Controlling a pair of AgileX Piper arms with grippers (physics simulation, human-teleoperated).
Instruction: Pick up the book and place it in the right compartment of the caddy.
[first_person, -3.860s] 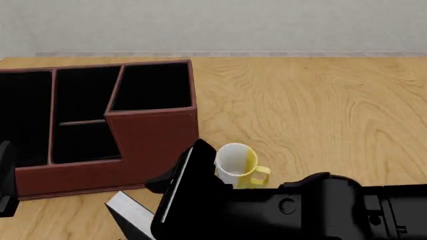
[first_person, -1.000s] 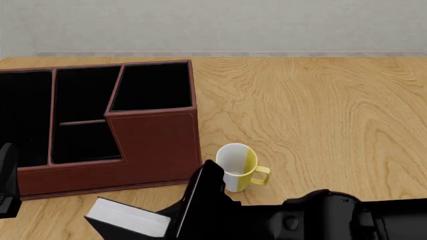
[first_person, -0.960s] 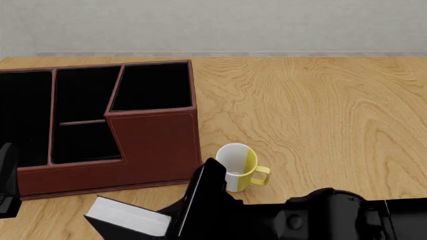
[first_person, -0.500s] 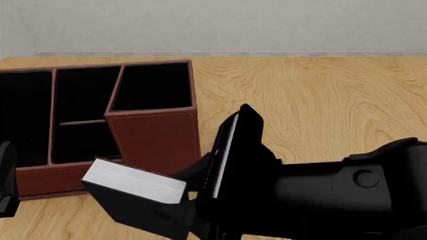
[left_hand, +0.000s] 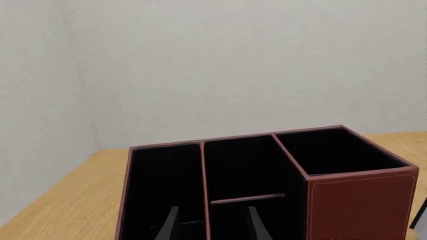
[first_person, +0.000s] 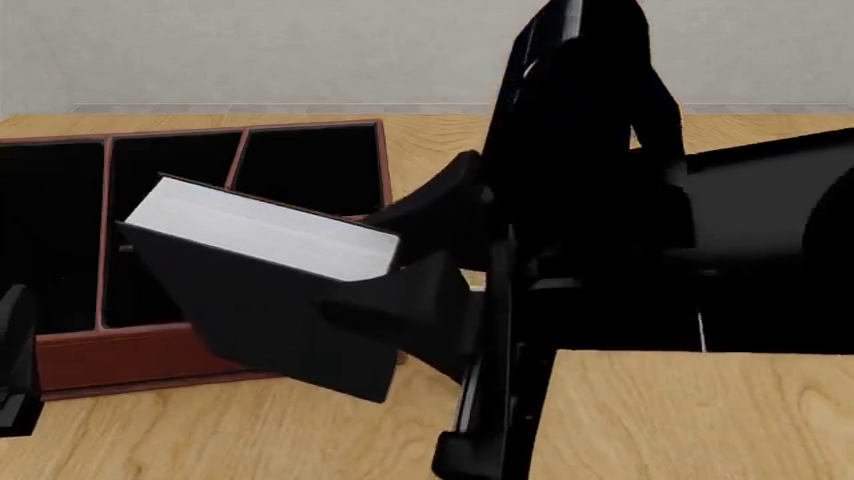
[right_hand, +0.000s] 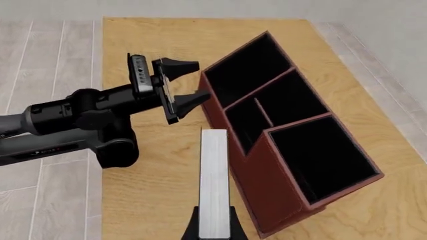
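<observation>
My right gripper (first_person: 400, 268) is shut on the book (first_person: 247, 300) and holds it tilted in the air, in front of and above the caddy (first_person: 120, 350). The book is black with a white page edge (right_hand: 214, 182). In the right wrist view the caddy (right_hand: 263, 195) lies below, and the book hangs beside its front wall, short of the right compartment (right_hand: 320, 160). That tall compartment (left_hand: 330, 150) is bare inside. My left gripper (right_hand: 183, 82) is open and holds nothing, near the caddy's far left end, and its fingers (left_hand: 256, 227) point at the low sections.
The right arm (first_person: 627, 250) fills the middle and right of the front view and hides the table behind it. The left arm (right_hand: 73, 122) lies along the table's left side. Bare wood table (first_person: 694, 420) shows at the near right.
The right arm has risen with the book, carrying it up and toward the caddy. The arm now covers the yellow mug. The left arm has not moved.
</observation>
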